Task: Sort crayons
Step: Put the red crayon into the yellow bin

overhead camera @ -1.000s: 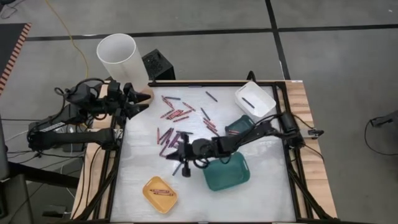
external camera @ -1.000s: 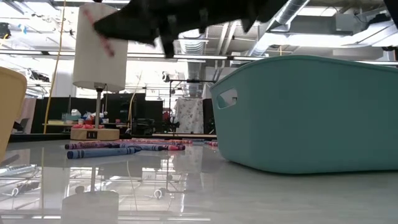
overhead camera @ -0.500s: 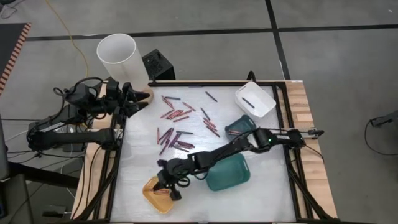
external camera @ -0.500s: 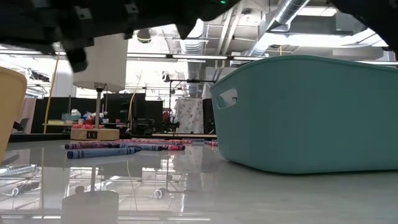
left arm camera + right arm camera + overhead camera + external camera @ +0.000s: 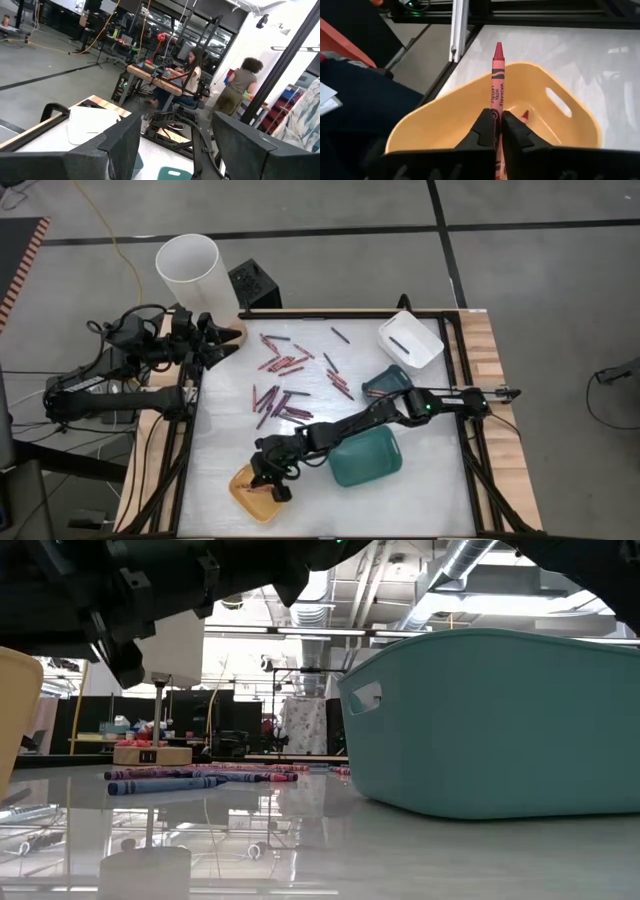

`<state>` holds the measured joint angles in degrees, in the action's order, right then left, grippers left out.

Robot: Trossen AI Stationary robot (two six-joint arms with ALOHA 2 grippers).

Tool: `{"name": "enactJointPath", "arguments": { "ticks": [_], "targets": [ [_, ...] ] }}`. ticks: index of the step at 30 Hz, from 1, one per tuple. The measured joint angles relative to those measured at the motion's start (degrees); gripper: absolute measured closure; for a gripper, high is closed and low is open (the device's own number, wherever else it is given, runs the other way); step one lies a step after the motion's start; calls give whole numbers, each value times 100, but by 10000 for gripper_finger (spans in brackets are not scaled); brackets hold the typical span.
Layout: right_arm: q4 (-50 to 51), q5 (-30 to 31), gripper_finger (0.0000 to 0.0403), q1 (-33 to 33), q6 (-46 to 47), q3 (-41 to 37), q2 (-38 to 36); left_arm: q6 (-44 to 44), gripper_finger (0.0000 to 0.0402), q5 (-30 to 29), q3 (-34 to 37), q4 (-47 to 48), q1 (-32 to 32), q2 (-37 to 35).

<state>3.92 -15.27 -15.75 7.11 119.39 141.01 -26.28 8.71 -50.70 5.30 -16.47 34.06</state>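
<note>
Right hand (image 5: 494,131) pinches paper-wrapped red crayon (image 5: 496,85) over glossy yellow tray (image 5: 470,102)

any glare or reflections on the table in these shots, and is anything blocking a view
Low view: the glossy table mirrors the crayons and ceiling lights, and the dark arm blocks the top. High view: even light, only soft glare on the table. Right wrist view: sharp on the red crayon in the right gripper over the yellow tray. Left wrist view: bright background, fingers dark.

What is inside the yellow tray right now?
At least one red crayon lies inside the yellow tray. The right gripper hovers above it, jaws shut on another red crayon. The gripper hides part of the tray floor, so the count is uncertain.
</note>
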Motion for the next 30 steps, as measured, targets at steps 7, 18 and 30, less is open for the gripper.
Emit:
{"name": "enactJointPath", "arguments": {
  "ticks": [7, 18, 30],
  "targets": [
    [34, 2, 347, 20, 0, 0, 0, 6, 168, -2, 0, 1, 2, 0],
    [59, 7, 341, 22, -271, -4, -86, 8, 168, -4, 0, 55, 0, 0],
    [1445, 256, 341, 383, -1377, -4, -1478, 11, 168, -17, 0, 391, 2, 2]
  ]
}}
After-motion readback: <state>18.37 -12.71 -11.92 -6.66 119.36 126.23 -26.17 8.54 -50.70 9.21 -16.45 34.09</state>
